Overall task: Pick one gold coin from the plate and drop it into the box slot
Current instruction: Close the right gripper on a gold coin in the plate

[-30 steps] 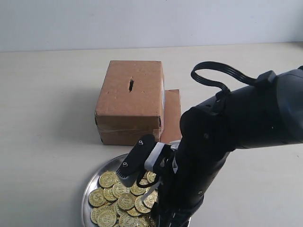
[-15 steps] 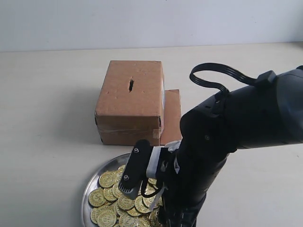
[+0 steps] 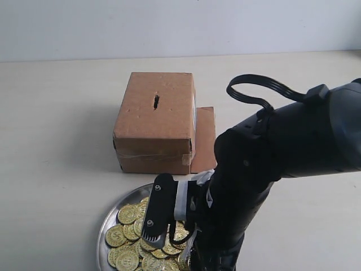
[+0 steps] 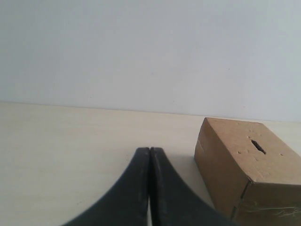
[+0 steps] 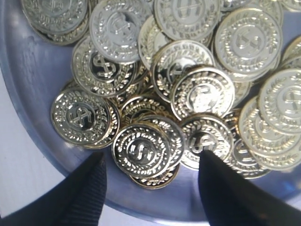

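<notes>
One coin [image 5: 141, 149] at the pile's edge on the plate [image 3: 110, 217] sits between the right gripper's [image 5: 151, 162] wide-spread fingers, ungripped, so pick step: next lower, pinch only that coin, carry to the slot [image 3: 156, 101] atop the box [image 3: 155, 132]; left gripper [image 4: 149, 157] pinched closed, empty.

plate [image 3: 125, 201]: shiny silver
coins [image 3: 128, 214]: gold, embossed wreath ring round a dollar sign
box [image 3: 155, 127]: plain brown cardboard, clear glossy tape seam
slot [image 3: 156, 101]: dark
table [image 3: 56, 141]: pale cream
wall [image 3: 169, 28]: off-white
right arm [image 3: 293, 141]: black, white band at the wrist
</notes>
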Robot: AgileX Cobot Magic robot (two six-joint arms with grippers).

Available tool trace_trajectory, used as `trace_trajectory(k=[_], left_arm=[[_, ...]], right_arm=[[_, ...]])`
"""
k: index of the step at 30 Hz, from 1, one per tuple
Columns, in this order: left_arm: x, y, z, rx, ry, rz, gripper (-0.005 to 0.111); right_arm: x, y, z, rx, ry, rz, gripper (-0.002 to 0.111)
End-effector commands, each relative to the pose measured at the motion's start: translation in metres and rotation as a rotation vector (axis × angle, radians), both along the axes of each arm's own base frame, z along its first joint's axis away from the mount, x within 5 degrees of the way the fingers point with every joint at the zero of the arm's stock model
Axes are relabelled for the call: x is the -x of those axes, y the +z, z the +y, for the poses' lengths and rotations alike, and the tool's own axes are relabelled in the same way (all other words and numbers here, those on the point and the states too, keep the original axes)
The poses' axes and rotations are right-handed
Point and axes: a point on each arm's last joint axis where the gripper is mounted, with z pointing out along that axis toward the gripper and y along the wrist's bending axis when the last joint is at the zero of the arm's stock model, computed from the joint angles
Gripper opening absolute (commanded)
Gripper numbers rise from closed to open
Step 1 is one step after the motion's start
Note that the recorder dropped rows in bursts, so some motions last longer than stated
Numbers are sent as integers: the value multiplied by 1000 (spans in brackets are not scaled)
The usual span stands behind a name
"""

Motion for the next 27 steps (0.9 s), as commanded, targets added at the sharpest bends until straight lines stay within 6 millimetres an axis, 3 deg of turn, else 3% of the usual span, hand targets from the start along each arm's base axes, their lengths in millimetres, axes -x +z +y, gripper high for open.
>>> trace_trajectory(k=[1,9,19,27], left_arm=[[0,0,0,7,-7,-9,0],[0,0,0,7,-7,-9,0],[0,0,0,7,-7,-9,0],[0,0,0,7,-7,-9,0]], right_arm=[[-1,2,3,-18,-8,3,56],[0,3,4,-29,-95,30,56],[-4,-11,6,-15,-102,23,55],[-3,-12,5,-3,-88,27,51]])
